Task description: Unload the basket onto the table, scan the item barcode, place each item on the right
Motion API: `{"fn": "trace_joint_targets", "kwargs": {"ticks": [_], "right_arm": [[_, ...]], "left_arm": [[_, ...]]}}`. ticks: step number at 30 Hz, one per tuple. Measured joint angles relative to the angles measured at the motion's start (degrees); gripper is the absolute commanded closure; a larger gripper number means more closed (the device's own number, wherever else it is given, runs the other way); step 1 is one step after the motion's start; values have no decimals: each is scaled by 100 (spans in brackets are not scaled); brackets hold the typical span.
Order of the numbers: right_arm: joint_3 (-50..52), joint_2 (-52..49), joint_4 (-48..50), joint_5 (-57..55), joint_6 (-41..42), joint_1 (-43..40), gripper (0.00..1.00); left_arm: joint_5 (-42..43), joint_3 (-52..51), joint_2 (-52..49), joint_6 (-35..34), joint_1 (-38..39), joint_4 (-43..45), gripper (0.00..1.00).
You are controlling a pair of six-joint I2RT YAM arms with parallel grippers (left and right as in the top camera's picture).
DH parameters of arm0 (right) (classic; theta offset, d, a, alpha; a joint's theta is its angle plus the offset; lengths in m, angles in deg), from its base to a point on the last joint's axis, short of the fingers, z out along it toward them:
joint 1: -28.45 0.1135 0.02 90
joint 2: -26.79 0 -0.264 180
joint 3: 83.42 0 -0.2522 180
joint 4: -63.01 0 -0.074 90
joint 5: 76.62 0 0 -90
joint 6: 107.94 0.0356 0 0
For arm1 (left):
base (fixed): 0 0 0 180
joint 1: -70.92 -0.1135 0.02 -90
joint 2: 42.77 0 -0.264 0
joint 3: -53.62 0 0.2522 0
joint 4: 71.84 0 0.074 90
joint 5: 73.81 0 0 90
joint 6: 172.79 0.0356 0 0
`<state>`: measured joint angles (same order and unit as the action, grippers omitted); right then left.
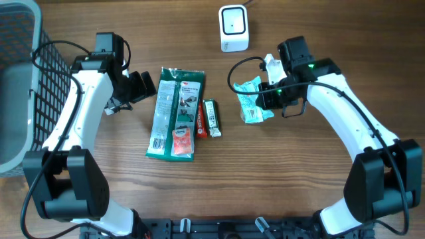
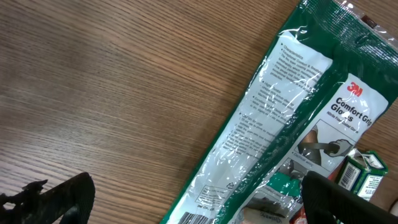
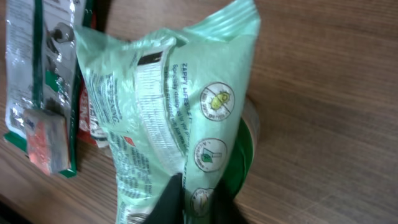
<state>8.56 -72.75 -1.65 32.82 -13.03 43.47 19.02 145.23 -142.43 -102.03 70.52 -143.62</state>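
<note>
Bright, even light fr above; soft shadows. Glare on glove pack [image 2: 273, 118] film. Table [image 2: 93, 74] blurry at left in L-wrist view.

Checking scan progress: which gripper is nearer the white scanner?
Right. Right gripper, gripping the green pouch, sits close, robot-side of the scanner; left gripper hangs farther, beside the glove pack.

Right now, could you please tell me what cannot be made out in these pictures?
- Wipes pack barcode: right wrist view, print blurred; overhead, right gripper partly covers the pack.
- Glove pack barcode: left wrist view, cut off by the bottom edge; overhead, too small.
- Basket: overhead, cut off by the left edge.
</note>
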Motion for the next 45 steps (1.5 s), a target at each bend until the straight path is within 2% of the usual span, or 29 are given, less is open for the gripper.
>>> {"fn": "trace_joint_targets", "kwargs": {"ticks": [6,10,15,19,23,30,37,38,40,45], "right_arm": [[-68,20,55,79,-4,0,96],[-81,238,302,988,13,13,96],[-81,293,579,1182,284,487,96],[-81,291,962,721,721,1064,94],[-81,26,1139,-476,1471,1622,90],[-79,-638,1126,-1495,2004,1631,88],[-79,-638,848,-1917,2133,1502,69],[-79,-638,844,-1974,2081,1502,63],[-79,-638,807,-2017,2006,1502,57],[-92,-586,931,-1515,1668,1495,46]], "left_arm": [[0,0,-2,0,0,2,0],[0,0,-2,0,0,26,0],[0,0,-2,-2,0,26,0],[0,2,-2,0,0,26,0],[0,0,-2,0,0,26,0],[0,0,-2,-2,0,26,0],[0,-15,-2,-2,0,52,0],[0,-31,-2,-2,0,55,0],[0,-52,-4,-2,0,61,0],[0,-52,-7,-2,0,118,0]]}}
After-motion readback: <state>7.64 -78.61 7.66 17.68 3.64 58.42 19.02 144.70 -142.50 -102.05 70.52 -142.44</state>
